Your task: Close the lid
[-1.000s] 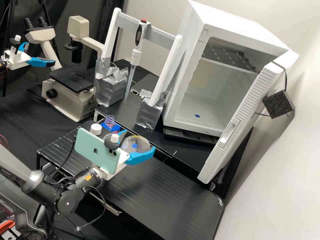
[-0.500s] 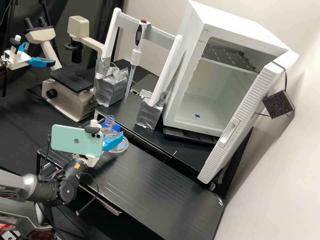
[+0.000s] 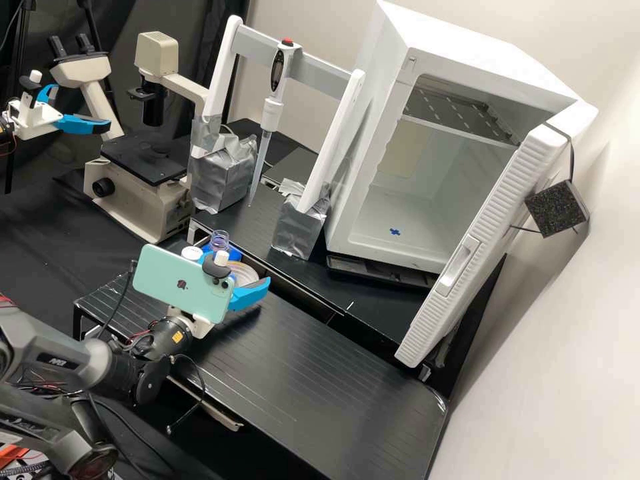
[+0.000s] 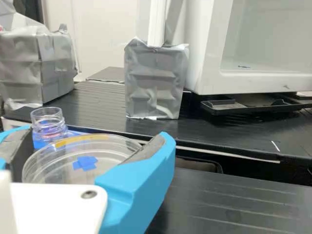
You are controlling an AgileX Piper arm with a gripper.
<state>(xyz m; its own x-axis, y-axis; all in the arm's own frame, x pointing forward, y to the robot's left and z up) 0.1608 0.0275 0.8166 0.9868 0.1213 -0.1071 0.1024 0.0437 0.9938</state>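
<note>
The clear round lid point(image 4: 56, 166) is in the grip of the white gripper point(image 3: 250, 268), with a blue finger pressed on each side of its rim. It is over the low black bench point(image 3: 320, 387), close to the long edge where the high black bench point(image 3: 380, 307) starts. I can't tell if it rests on its dish or is held a bit above it. A yellow-orange mark point(image 4: 80, 140) runs along its rim, and a small blue patch point(image 4: 85, 163) shows inside the round edge.

On one side there is little room. A bottle with a clear neck point(image 4: 48, 121) stands just beside the lid, by a blue holder point(image 3: 235, 255), and a white cap point(image 3: 192, 253) is near them. A green phone point(image 3: 183, 283) is fixed on the gripper and hides part of this spot from me.

On the other side, the low bench goes on wide and flat. A dark gap runs along the step up to the high bench.

Up on that high bench, past the lid, two silver taped blocks point(image 4: 153, 80) hold up the legs of a white frame point(image 3: 333, 140). A pipette point(image 3: 270, 113) hangs from it, tip down. Next to the frame stands a big white box point(image 3: 390, 250), its door point(image 3: 493, 193) wide open.
</note>
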